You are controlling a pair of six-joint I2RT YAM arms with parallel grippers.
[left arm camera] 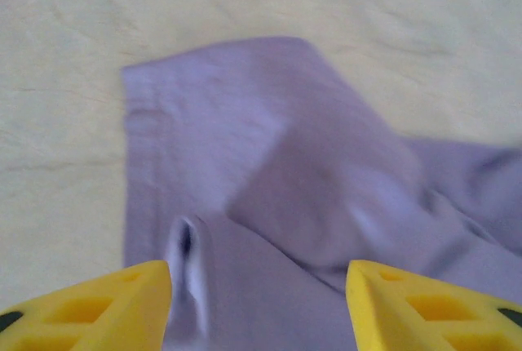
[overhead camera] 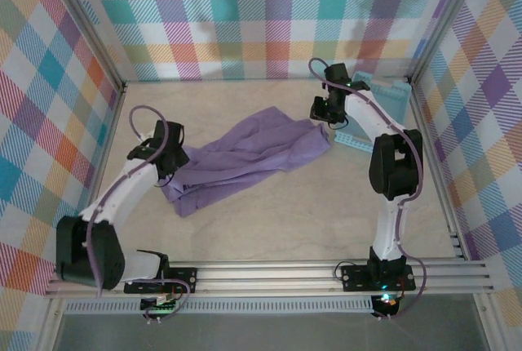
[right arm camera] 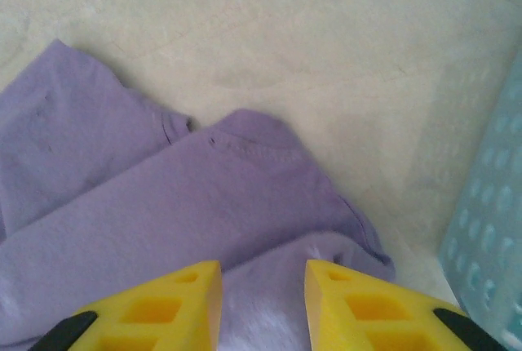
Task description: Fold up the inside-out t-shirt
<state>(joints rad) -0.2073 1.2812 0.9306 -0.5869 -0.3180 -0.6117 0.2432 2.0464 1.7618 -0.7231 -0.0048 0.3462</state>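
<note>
- The soft lavender-purple short-sleeved fabric t-shirt (overhead camera: pixel 245 159) is lying crumpled in a slanting band across the pale surface (overhead camera: pixel 285 228). It is reaching from one of my arms to the other, its far end near the light blue slotted plastic basket (overhead camera: pixel 383 94).
- My left end effector (left arm camera: pixel 259 273) is standing released, its yellow fingers (left arm camera: pixel 122 302) wide apart above a hemmed edge and a small raised fold.
- My right end effector (right arm camera: pixel 263 273) is likewise standing released, jaws parted less widely, with cloth showing in the gap and nothing gripped that I can make out.
- Handling, in my judgement: the garment is looking light, limp and unbreakable. It will be sagging and dragging when lifted, with layers clinging together.
- Hold points, in my judgement: the stitched hems and corners are offering the firmest purchase. I am favouring a pinch on the hem under each end effector, so the cloth can be spread flat.
</note>
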